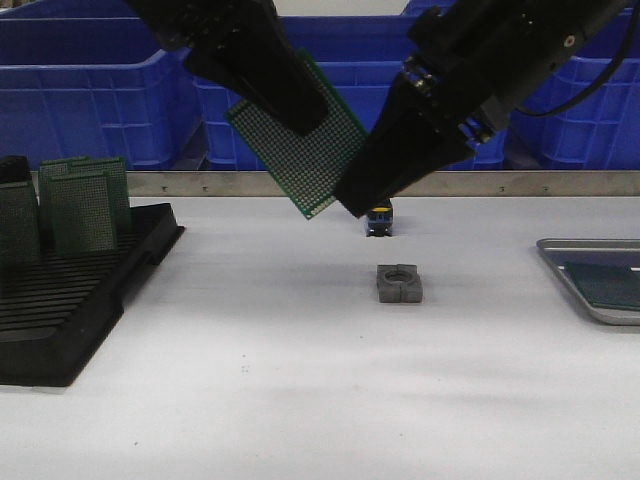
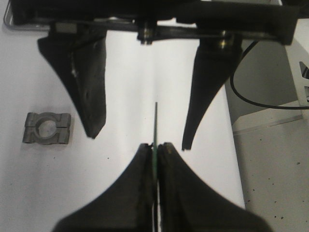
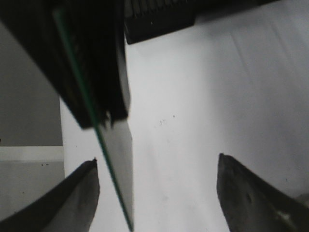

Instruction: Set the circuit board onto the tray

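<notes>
Tilted left hand clamps circuit board aloft.

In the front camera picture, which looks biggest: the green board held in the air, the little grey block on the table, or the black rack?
1. Black rack, though it sits nearer the camera.
2. Green circuit board, held by the left gripper.
3. Grey block, clearly smallest.

No legible text, labels, brands, numbers or signs appear in any view; the circuit board shows only a plain perforated grid, its surface bearing no readable markings.
</notes>
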